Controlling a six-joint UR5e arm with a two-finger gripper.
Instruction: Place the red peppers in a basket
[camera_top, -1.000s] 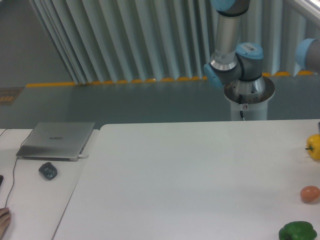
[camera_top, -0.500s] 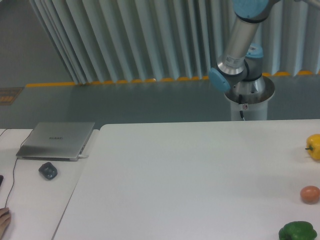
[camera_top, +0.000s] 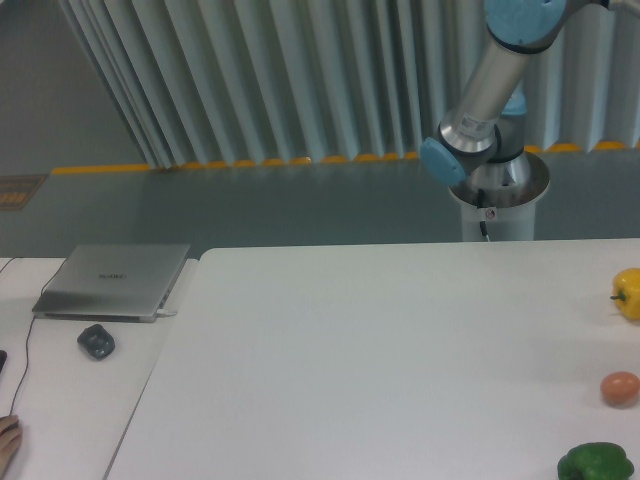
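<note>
The red pepper is out of view, and no basket shows in the frame. Only the arm's base and lower links show, behind the white table's far edge at the upper right. The arm leans up and to the right, out of the top of the frame. The gripper itself is out of view.
A yellow pepper, a small orange-red round object and a green pepper lie along the white table's right edge. A closed laptop and a dark mouse sit on the left desk. A fingertip shows at the bottom left.
The arm's upper link has swung to the right and tilted further, moving up out of the frame. The things on the table have not moved.
</note>
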